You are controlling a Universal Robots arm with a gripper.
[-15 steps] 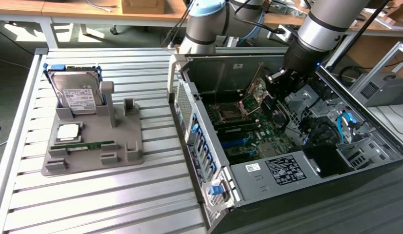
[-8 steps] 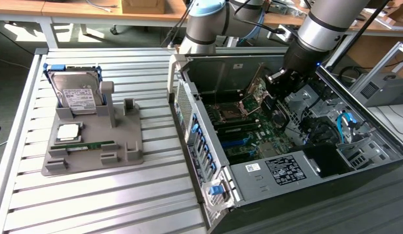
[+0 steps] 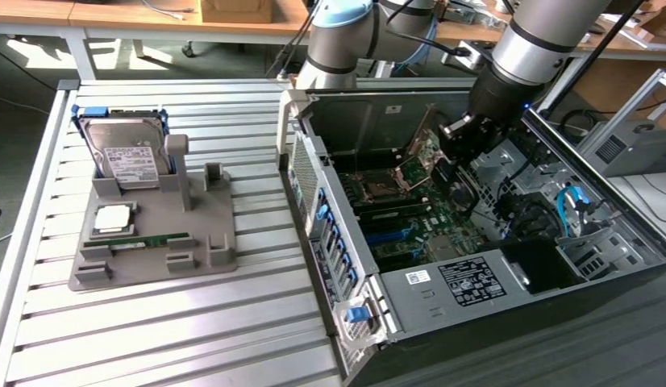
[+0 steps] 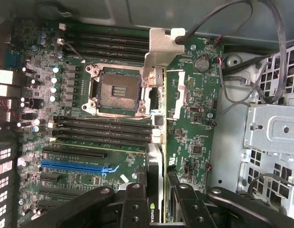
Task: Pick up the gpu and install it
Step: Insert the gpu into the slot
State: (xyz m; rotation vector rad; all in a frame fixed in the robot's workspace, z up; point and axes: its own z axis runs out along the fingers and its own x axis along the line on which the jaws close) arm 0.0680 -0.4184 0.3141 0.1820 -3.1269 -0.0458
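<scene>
The hand (image 4: 157, 186) grips the gpu (image 4: 159, 47), green logo sticker showing.

1. desk (image 3: 150, 339): ribbed, matt silvery metal.
2. holder (image 3: 214, 251): smooth, matt grey plastic.
3. computer case (image 3: 311, 173): bare sheet metal, dull sheen.
4. gpu (image 4: 161, 46): smooth, pale metal bracket.
5. tool (image 4: 156, 192): matt black links, plastic or metal unclear.

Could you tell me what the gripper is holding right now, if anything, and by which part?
The gripper holds the gpu, seen edge-on, clamped at the end away from its silvery bracket.
</scene>
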